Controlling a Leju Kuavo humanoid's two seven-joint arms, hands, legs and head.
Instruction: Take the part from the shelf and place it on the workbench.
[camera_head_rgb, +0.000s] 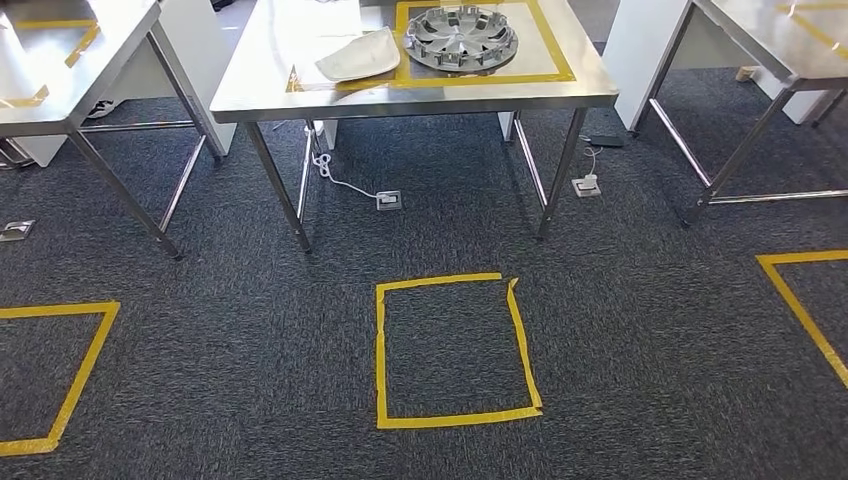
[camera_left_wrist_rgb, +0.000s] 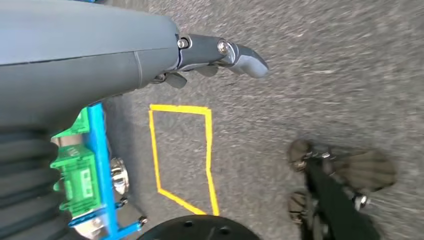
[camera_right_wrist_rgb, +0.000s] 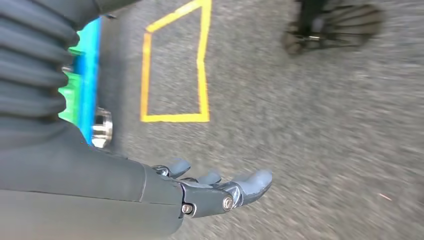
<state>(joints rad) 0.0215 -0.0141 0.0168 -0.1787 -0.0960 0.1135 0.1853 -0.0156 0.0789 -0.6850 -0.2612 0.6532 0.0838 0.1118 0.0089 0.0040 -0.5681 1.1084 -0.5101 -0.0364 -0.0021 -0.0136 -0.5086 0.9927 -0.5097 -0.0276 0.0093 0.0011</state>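
Ahead of you a yellow tape square (camera_head_rgb: 455, 350) marks the dark carpet (camera_head_rgb: 620, 330) before the steel workbench (camera_head_rgb: 300, 85). The round grey part (camera_head_rgb: 461, 38) lies on it beside a pale curved part. Your left hand (camera_left_wrist_rgb: 220, 55) and right hand (camera_right_wrist_rgb: 215, 187) hang over carpet, fingers loose, holding nothing, well apart from the part.

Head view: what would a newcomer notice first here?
First, the round grey wheel cover inside a yellow tape frame on the middle steel table, with a pale curved part beside it. Next, the yellow tape square on the dark carpet before that table.
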